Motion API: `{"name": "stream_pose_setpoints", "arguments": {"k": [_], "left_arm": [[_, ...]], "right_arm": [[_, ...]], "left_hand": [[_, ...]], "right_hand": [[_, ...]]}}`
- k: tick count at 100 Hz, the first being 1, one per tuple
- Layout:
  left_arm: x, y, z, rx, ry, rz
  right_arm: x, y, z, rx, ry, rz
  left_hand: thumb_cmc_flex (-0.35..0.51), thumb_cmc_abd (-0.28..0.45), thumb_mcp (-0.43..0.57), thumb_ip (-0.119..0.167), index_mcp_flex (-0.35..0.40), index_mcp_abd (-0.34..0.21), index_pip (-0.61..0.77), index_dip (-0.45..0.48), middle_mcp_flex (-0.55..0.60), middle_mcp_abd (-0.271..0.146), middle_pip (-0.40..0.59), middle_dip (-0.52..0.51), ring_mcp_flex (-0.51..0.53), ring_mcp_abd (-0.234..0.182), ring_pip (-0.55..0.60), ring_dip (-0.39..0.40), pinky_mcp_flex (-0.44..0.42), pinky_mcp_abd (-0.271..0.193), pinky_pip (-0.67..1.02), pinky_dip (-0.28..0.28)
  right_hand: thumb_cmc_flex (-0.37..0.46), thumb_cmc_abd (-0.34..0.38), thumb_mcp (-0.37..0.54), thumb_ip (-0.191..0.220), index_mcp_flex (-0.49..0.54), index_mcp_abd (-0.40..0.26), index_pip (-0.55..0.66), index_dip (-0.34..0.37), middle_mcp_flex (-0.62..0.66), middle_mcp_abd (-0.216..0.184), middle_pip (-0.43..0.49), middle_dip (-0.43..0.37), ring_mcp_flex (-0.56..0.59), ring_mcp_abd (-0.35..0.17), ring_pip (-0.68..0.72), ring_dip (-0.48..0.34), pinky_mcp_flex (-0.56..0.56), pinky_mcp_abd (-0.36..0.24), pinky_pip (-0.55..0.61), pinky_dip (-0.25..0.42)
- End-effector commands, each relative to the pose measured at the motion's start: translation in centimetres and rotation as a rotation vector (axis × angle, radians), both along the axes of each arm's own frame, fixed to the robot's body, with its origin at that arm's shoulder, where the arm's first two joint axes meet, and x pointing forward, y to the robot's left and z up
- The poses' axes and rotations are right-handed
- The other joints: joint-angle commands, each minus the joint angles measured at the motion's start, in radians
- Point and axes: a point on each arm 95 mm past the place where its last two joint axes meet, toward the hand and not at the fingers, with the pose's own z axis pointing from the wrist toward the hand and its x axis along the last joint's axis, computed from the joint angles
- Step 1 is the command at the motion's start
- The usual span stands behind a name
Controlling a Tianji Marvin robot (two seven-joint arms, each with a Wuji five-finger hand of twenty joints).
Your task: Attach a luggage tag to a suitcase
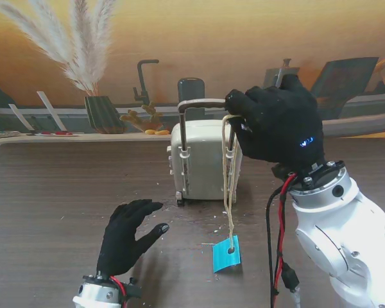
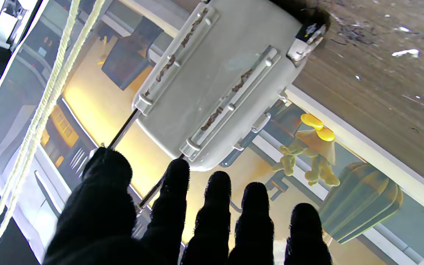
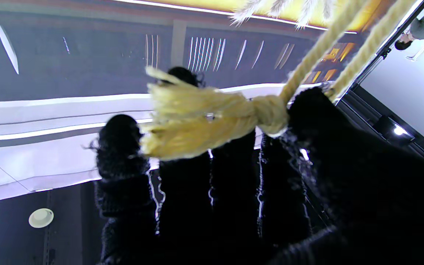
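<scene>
right robot hand (image 1: 279,125) – pinches cord (image 1: 229,186) knot at suitcase (image 1: 202,160) handle | tag (image 1: 226,254) hanging in air, near suitcase | left robot hand (image 1: 125,237) spread, empty | risk – cord slips off, suitcase tips

Probably a staged demo booth: a dark wood-grain table (image 1: 64,192) before a printed kitchen backdrop (image 1: 244,38).

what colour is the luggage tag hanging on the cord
Teal blue; the luggage tag shows best in the stand view, at the end of the cream cord.

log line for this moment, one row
right hand: holds cord at suitcase handle | tag: hanging, clear of table | left hand: open, moving
</scene>
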Motion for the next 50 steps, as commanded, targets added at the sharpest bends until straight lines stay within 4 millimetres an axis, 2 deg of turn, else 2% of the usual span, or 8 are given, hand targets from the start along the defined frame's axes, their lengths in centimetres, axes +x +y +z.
{"name": "stream_pose_setpoints", "arguments": {"k": [1,23,50], "left_arm": [[0.4,-0.5,0.3,-0.020,-0.003,-0.018],[1.9,-1.7,0.4,-0.076,0.009,-0.077],[3.7,-3.3,-0.2,-0.061,0.050,-0.148]], "right_arm": [[-0.2,0.1,0.8,-0.011,-0.021,-0.004],[-0.3,0.4,1.6,-0.029,-0.041,-0.008],[-0.8,0.8,1.8,-0.046,-0.047,0.006]], "left_hand": [[0.021,-0.018,0.013,-0.001,0.000,0.002,0.005,0.005,0.007,-0.005,0.016,0.025,0.025,0.007,0.017,0.024,0.006,-0.007,0.014,0.021],[0.007,-0.047,0.016,0.003,-0.022,0.001,0.002,0.000,-0.003,-0.016,0.021,0.030,0.023,0.004,0.032,0.031,0.011,-0.001,0.024,0.038],[0.012,-0.067,0.034,0.006,-0.038,-0.005,0.001,-0.005,-0.014,-0.027,0.022,0.030,0.016,-0.001,0.032,0.030,0.008,0.003,0.027,0.050]], "right_hand": [[0.053,0.023,0.028,0.001,0.011,-0.062,0.019,0.029,0.015,0.000,0.002,0.019,0.030,-0.014,0.018,0.007,0.003,-0.004,0.013,0.007],[0.051,0.026,0.026,0.001,0.011,-0.067,0.017,0.031,0.015,-0.004,0.004,0.024,0.030,-0.015,0.018,0.007,0.003,-0.005,0.012,0.007],[0.050,0.030,0.023,0.000,0.008,-0.069,0.016,0.034,0.011,-0.002,0.007,0.029,0.028,-0.018,0.018,0.006,0.003,-0.008,0.011,0.007]]}}
